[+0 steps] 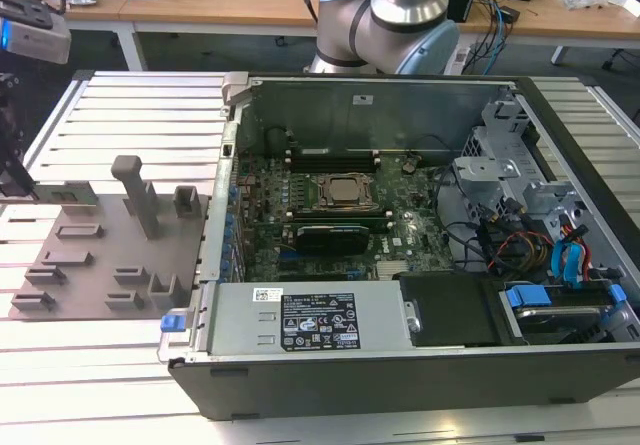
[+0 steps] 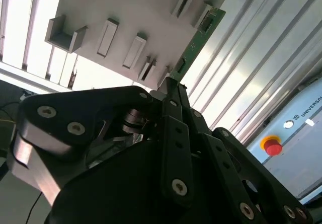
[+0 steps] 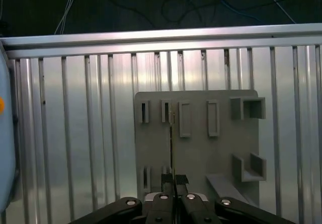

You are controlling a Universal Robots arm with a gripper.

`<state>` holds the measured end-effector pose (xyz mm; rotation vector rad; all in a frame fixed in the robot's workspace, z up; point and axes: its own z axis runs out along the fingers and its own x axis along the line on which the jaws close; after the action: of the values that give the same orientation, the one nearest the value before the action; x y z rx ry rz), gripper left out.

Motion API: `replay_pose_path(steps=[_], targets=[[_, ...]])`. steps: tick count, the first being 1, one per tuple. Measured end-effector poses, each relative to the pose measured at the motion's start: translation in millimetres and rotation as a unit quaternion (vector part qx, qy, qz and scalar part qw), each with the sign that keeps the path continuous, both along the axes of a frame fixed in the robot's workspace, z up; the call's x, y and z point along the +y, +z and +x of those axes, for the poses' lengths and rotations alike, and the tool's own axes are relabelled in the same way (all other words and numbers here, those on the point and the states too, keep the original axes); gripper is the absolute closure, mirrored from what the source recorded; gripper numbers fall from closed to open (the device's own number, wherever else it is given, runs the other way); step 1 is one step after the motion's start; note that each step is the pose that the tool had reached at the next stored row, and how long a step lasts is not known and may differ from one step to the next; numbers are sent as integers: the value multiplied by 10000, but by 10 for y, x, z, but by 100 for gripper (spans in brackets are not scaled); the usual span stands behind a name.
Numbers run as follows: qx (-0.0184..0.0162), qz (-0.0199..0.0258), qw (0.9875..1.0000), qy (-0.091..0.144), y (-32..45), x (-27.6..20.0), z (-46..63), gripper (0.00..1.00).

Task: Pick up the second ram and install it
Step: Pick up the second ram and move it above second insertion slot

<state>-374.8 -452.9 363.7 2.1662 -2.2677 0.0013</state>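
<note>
The second ram (image 2: 197,39) is a thin green board stick, and my gripper (image 2: 171,83) is shut on one end of it. In the first wrist view the ram (image 3: 172,138) appears edge-on as a thin line running out from the gripper (image 3: 173,179). It lies over the grey fixture plate (image 3: 196,151), between two of the plate's narrow slots. Whether the ram still touches the plate I cannot tell. In the exterior view the fixture plate (image 1: 100,250) lies at the left, and the open computer case (image 1: 400,225) with its motherboard (image 1: 400,230) sits to its right.
The fixture plate carries upright posts (image 1: 135,195) and several slot blocks. The slatted aluminium table (image 1: 120,115) stretches all around. Inside the case are the CPU socket (image 1: 343,193), memory slots (image 1: 330,155), a power supply (image 1: 310,320) and drive bays with cables (image 1: 540,245). A red stop button (image 2: 272,147) sits off the table.
</note>
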Motion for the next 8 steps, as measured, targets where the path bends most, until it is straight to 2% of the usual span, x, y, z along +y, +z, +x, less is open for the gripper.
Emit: replay_pose_path(steps=[2, 4, 6, 8], targets=[[0, 0, 10000, 0, 106, 0, 0, 88], [0, 0, 10000, 0, 147, 0, 0, 88], [0, 0, 10000, 0, 241, 0, 0, 88], [0, 0, 10000, 0, 300, 0, 0, 88]])
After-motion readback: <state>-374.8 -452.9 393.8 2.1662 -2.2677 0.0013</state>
